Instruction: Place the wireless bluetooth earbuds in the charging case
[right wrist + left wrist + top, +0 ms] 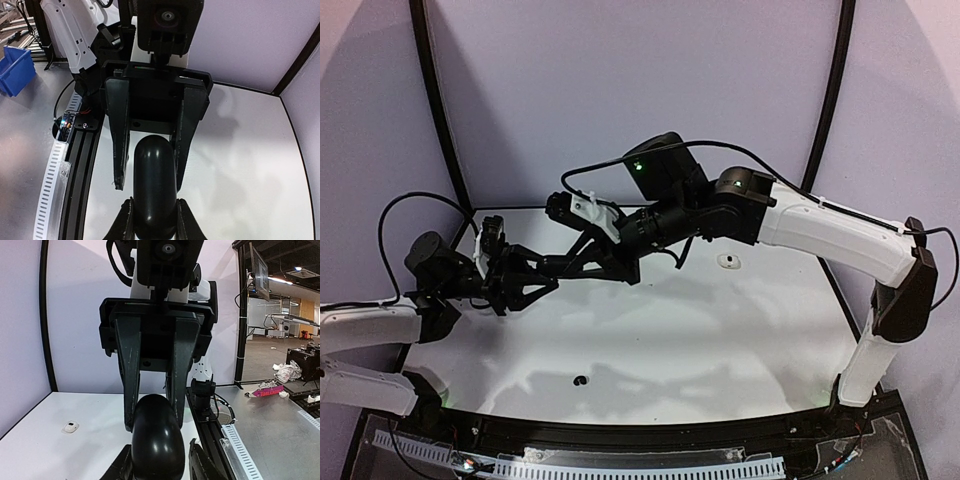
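Glossy black rounded charging case [154, 175] aloft, gripped from one end.
The left gripper clenches the case; the right gripper stands slack, one finger clear of it. A tiny black earbud [727, 261] lies well apart from the case. One pinch on that slick shell may slip.

White tabletop [720, 330], glossy, with faint reflections. Pale lavender backdrop panels [620, 80] behind and at both sides, framed by black curved poles [437, 100]. Black rail [82, 165] and white slotted cable duct [50, 185] along the near edge. Grey floor [30, 115] with a blue bin [15, 70]. Workshop beyond: ceiling strip light [280, 280], monitor [259, 270], pink box [267, 390].
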`<control>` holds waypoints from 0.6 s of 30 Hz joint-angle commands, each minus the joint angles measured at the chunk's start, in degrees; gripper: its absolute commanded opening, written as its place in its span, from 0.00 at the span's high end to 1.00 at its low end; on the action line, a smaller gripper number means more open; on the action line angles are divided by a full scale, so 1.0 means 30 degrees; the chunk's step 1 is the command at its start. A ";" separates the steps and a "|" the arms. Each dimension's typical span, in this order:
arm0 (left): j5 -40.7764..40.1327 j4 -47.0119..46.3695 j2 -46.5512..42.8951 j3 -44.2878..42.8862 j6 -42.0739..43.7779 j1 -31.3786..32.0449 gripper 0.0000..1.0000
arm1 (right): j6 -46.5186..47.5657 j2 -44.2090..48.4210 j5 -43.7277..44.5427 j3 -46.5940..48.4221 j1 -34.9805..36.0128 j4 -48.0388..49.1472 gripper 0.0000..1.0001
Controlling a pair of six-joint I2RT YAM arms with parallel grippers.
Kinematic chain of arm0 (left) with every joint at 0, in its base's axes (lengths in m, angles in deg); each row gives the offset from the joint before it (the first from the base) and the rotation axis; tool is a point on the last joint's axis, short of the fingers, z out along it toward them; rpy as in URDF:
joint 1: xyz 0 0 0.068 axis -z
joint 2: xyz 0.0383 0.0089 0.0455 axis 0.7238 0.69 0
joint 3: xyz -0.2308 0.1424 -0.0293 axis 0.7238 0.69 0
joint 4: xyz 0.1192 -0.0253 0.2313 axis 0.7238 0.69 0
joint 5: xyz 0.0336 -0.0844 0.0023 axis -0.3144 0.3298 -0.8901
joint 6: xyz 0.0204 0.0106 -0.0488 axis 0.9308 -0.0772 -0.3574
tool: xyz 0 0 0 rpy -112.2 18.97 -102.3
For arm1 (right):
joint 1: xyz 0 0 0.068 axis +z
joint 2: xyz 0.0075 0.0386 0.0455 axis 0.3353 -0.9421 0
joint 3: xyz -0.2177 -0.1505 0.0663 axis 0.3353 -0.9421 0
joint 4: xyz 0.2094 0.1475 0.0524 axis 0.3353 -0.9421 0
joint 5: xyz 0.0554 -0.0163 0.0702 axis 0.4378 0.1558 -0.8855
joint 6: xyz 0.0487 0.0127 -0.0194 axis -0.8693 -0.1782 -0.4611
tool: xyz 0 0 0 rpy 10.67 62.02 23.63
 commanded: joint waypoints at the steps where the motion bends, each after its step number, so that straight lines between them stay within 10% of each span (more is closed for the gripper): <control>1: 0.0294 -0.0264 0.0015 -0.0321 -0.0140 0.0047 0.65 | 0.0092 -0.0131 0.0323 0.0491 0.0124 0.0251 1.00; 12: 0.0371 -0.0347 -0.0025 -0.0277 -0.0014 0.0047 0.98 | -0.0040 -0.0123 0.0347 0.0464 0.0122 0.0283 1.00; 18: 0.1234 -0.0240 -0.0018 -0.0190 0.0887 0.0047 0.99 | -0.0838 0.0171 0.0990 0.0053 -0.0043 0.1019 0.55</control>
